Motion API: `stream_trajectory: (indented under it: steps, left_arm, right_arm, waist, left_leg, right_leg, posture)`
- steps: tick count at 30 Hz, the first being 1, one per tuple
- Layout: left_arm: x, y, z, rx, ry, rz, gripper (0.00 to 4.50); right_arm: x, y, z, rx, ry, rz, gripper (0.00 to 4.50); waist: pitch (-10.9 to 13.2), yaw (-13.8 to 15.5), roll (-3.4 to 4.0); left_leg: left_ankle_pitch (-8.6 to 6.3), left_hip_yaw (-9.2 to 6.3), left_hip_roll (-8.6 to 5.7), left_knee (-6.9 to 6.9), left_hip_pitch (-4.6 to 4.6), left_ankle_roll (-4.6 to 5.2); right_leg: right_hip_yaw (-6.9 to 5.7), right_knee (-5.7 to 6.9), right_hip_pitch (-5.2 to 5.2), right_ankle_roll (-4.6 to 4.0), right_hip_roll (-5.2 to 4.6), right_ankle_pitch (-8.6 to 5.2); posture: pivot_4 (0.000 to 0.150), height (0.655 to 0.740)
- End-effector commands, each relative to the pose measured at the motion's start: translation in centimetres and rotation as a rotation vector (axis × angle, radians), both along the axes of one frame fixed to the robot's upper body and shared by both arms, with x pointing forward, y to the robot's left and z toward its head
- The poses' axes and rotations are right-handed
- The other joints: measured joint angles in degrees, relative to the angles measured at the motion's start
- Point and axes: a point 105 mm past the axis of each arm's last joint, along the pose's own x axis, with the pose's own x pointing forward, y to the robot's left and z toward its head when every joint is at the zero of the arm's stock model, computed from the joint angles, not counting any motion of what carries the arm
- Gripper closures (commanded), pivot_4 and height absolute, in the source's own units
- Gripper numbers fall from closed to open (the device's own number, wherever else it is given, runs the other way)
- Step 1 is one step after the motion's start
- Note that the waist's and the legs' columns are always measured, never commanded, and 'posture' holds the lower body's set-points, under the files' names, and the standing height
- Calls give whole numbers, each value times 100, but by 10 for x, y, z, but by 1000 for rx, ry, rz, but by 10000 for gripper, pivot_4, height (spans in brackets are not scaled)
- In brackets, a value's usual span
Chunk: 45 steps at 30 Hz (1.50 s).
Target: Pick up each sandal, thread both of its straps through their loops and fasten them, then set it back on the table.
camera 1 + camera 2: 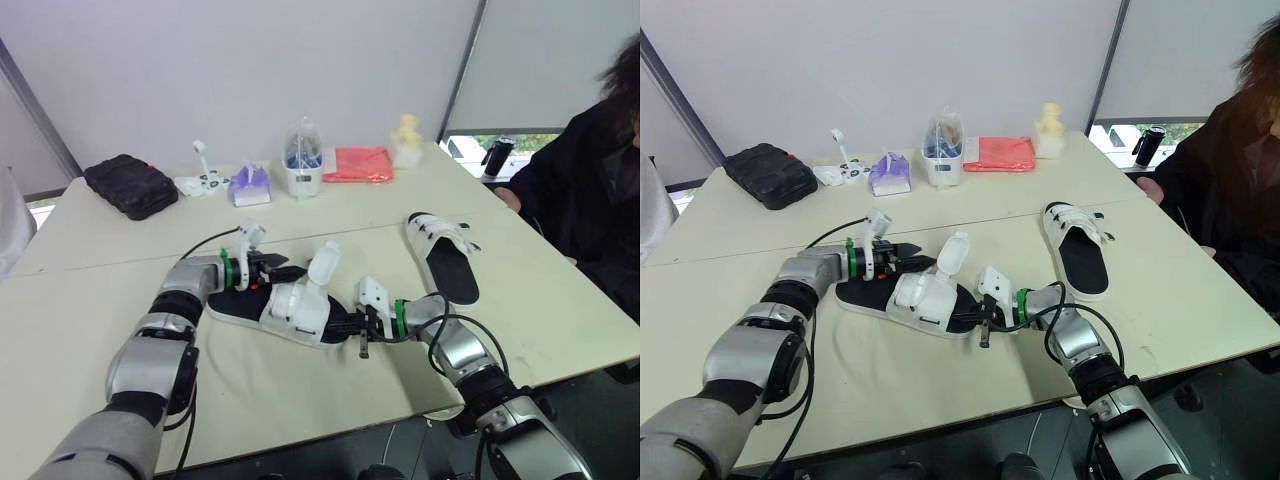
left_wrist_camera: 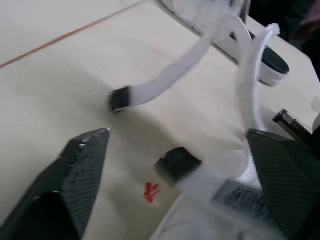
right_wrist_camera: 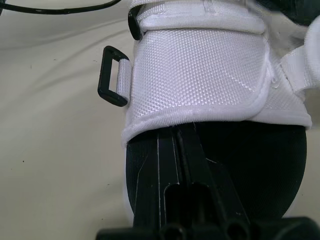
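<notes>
1. Two white sandals lie on the table (image 1: pixel 300 400): the near sandal (image 1: pixel 290 310) mid-table between both grippers, the far sandal (image 1: pixel 445 255) well apart, toward the person (image 1: pixel 590 200).
2. The left gripper (image 1: pixel 288 271) sits at the near sandal's left end, fingers spread wide over loose strap ends.
3. The right gripper (image 3: pixel 176 135) lies on its black footbed, fingers pressed together.
4. One strap (image 1: pixel 322 265) stands up unfastened; a black loop (image 3: pixel 112 75) juts beside the upper.

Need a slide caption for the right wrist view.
Right gripper, shut, rests on the black footbed of the white sandal, tips against its wide strap; the black side loop is unthreaded.
</notes>
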Motion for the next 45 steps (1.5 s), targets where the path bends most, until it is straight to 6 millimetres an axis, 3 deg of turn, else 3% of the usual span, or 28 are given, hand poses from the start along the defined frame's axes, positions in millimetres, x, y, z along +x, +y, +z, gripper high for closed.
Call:
stream_trajectory:
  steps: [1, 5, 7, 10, 18, 21, 25, 29, 32, 40, 43, 45]
  left_arm:
    - [-3, 35, 29, -110, -30, 64, 767]
    - [-36, 44, 28, -152, 27, -1, 767]
    - [-64, 34, 20, -135, 55, -75, 767]
    - [-88, 18, 8, -104, 78, -124, 767]
    - [-112, -11, 1, -156, 112, -184, 767]
    - [-125, -21, 3, -175, 127, -238, 767]
    - [-139, -30, 4, -185, 141, -288, 767]
    - [-144, -34, 2, -179, 149, -298, 767]
    - [-142, -25, -1, -134, 134, -267, 767]
    - [-154, 45, -7, 127, 98, -200, 767]
    - [-118, 68, 33, 47, -7, -61, 767]
    - [-91, 62, 67, -35, -94, -38, 767]
  right_arm:
    - [-10, -14, -39, -112, 129, -27, 45000]
    - [-6, -18, -36, -113, 123, -35, 45000]
    - [-3, -18, -32, -108, 110, -36, 45000]
    - [0, -19, -24, -98, 87, -34, 45000]
    - [5, -19, 0, -63, 36, -27, 45000]
    - [3, -29, 15, -57, -14, -27, 45000]
    - [0, -39, 14, -99, -39, -25, 45000]
    - [1, -42, 15, -94, -33, -34, 45000]
    - [1, -41, 16, -86, -28, -34, 45000]
    - [-6, -27, 14, -63, -4, 14, 45000]
    - [-9, -24, 6, -74, 7, 21, 45000]
    - [-10, -23, 0, -85, 19, 26, 45000]
  waist:
    - [1, -8, 2]
    - [1, 5, 5]
    - [2, 27, 5]
    - [4, 59, 4]
    - [11, 57, 14]
    - [17, 76, 24]
    - [26, 75, 20]
    - [42, 68, 18]
    - [49, 68, 17]
    - [65, 37, 19]
    - [78, 100, 20]
    - [87, 178, 3]
  left_leg:
    - [0, 0, 1, -1, 0, 0]
    - [0, 1, 1, -2, 2, 1]
    - [-1, 2, 2, 1, 1, 2]
    - [-2, -1, 2, 3, 0, 1]
    - [0, -3, 2, 1, 0, -3]
    - [0, -2, 0, 0, -7, -2]
    - [-4, -1, -9, 3, -26, 4]
    - [-4, 1, -8, 2, -27, 5]
    - [-4, 2, -8, 2, -28, 5]
    - [-4, 7, -2, -6, -30, 5]
    - [-4, 7, 3, -6, -34, 4]
    - [0, -20, 1, 13, -52, -2]
  right_leg:
    - [0, 1, 0, 0, 0, 0]
    - [2, 0, 1, 0, -1, 0]
    - [7, 0, 3, 0, -2, 0]
    - [9, 2, 5, -4, -5, 2]
    - [7, 1, 3, -9, -6, 4]
    - [6, -4, 0, -9, -8, 4]
    - [4, -17, -9, -8, -20, 3]
    - [4, -17, -12, -8, -20, 3]
    - [4, -17, -12, -8, -20, 3]
    - [8, -16, -23, -10, -19, 1]
    - [5, -15, -27, -12, -17, 1]
    - [-25, -13, -25, -15, -11, 4]
  posture:
    - [1500, 7400]
    - [1500, 7400]
    - [1500, 7400]
    - [1500, 7400]
    - [1500, 7400]
    - [1500, 7400]
    - [1500, 7400]
    - [1500, 7400]
    - [1500, 7400]
    - [1500, 7400]
    - [1500, 7400]
    - [1500, 7400]
